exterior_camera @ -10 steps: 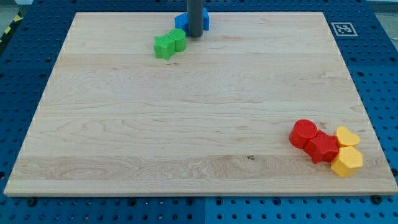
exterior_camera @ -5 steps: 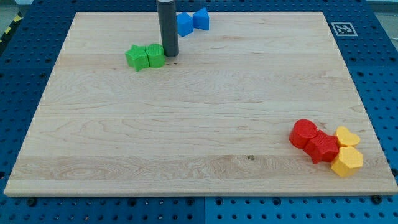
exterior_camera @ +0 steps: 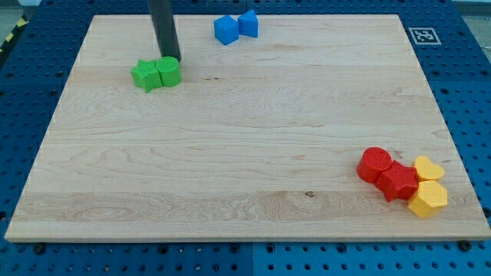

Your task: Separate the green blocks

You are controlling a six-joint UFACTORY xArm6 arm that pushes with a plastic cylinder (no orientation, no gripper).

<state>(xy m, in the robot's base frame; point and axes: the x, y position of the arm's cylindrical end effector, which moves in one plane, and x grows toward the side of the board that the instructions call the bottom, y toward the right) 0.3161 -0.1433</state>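
The wooden tabletop (exterior_camera: pixel 245 161) is filling most of the camera view, lying on a blue perforated base (exterior_camera: pixel 31 92) that is showing around its edges. A square black-and-white marker tag (exterior_camera: pixel 423 35) is sitting at the tabletop's top right corner; it is bearing a pattern only, with no letters or brand that can be read.

The dark rod (exterior_camera: pixel 164 31) is coming down from the view's top edge, left of centre. There is no gripper on this arm, so nothing is opening, closing or holding; my tip (exterior_camera: pixel 172 59) is resting at the top edge of the green pair, touching or just beside the right-hand one.

At the view's lower right, a cluster of four blocks is crowding together. The red round block (exterior_camera: pixel 374 164) is sitting to the left, touching the red angular block (exterior_camera: pixel 397 182). The yellow rounded block (exterior_camera: pixel 427 168) is lying just to the right of the red ones, and the yellow hexagonal block (exterior_camera: pixel 427 198) is sitting below it, touching it.

Near the view's top centre, two blue blocks are touching each other: the left blue block (exterior_camera: pixel 225 30) and the right blue block (exterior_camera: pixel 248 23), well apart from the rod.

The two green blocks are sitting pressed side by side in the upper left: the green star-like block (exterior_camera: pixel 143 76) on the left and the green rounded block (exterior_camera: pixel 169 71) on the right, not separated.
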